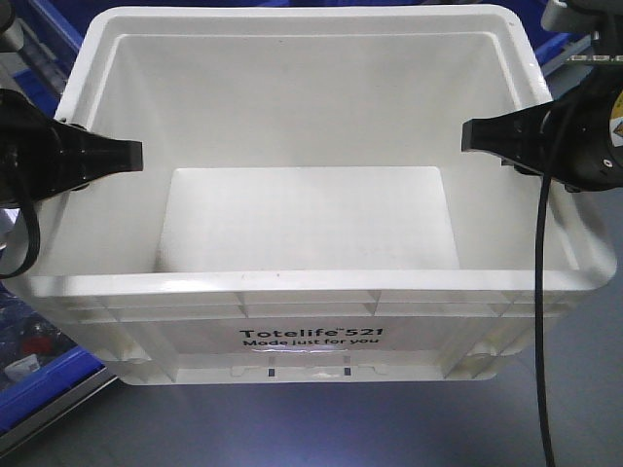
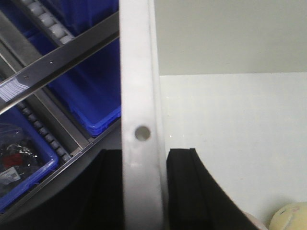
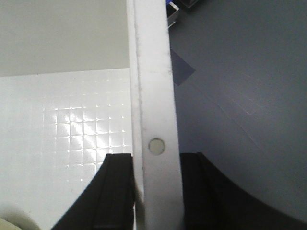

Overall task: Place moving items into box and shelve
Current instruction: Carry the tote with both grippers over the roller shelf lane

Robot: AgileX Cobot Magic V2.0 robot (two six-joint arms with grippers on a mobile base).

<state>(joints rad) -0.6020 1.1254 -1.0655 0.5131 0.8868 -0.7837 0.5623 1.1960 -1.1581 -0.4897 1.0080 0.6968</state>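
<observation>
The white box (image 1: 311,292) is held up above the dark grey tabletop, blue bins (image 2: 91,96) and a roller rack to the left. Left pincer (image 2: 144,191) and right pincer (image 3: 156,191) each pinch a side rim, probably to hold it level. Yellow fruit (image 2: 290,218) lies inside; a pale item (image 3: 12,225) too; the rack leaves little room leftward.

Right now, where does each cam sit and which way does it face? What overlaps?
Front view: above and ahead of the box, looking down into it; both tools, left and right, show at its side rims.
Left wrist: on the left arm, looking along the left rim; black fingers straddle it, blue bins outside, a fruit inside.
Right wrist: same on the right rim; fingers straddle it.
Shared: all three see the box rim and floor.
</observation>
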